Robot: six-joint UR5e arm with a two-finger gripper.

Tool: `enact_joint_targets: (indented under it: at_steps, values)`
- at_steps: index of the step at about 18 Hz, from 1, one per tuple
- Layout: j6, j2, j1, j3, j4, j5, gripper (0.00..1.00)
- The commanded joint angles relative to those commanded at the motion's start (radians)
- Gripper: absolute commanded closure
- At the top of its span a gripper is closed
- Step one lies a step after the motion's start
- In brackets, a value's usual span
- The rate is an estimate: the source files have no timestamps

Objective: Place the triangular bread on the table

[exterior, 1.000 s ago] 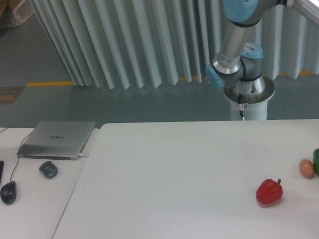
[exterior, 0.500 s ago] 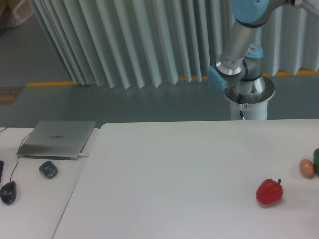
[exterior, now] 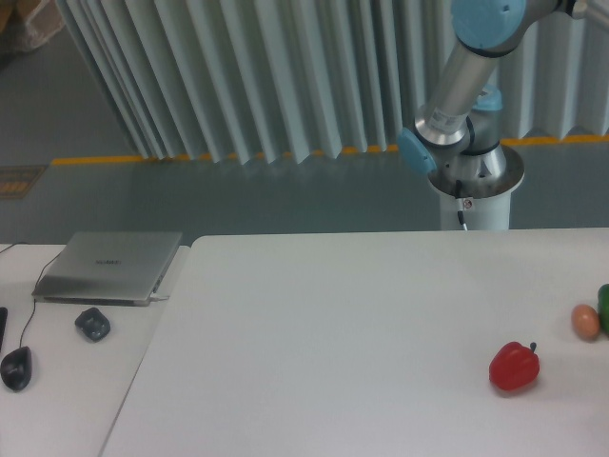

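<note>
The triangular bread is out of view. The white table [exterior: 333, 333] fills the lower part of the camera view. Only the arm's base and lower links [exterior: 463, 105] show at the upper right behind the table; the arm runs out of the top right corner and its gripper is not in view.
A red bell pepper [exterior: 514, 367] lies on the table at the right. A small brownish egg-shaped item [exterior: 585, 322] and a green object [exterior: 604, 307] sit at the right edge. On the adjoining desk at left are a closed laptop [exterior: 109, 267] and two mice [exterior: 92, 324].
The arm's upper link has swung to the right, leaning further toward the top right corner. Nothing on the table has moved.
</note>
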Motion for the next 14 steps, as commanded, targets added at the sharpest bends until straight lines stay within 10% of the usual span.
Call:
enact_joint_targets:
  at_steps: [14]
  values:
    - [0.088, -0.077, 0.084, 0.048, 0.006, 0.075, 0.0]
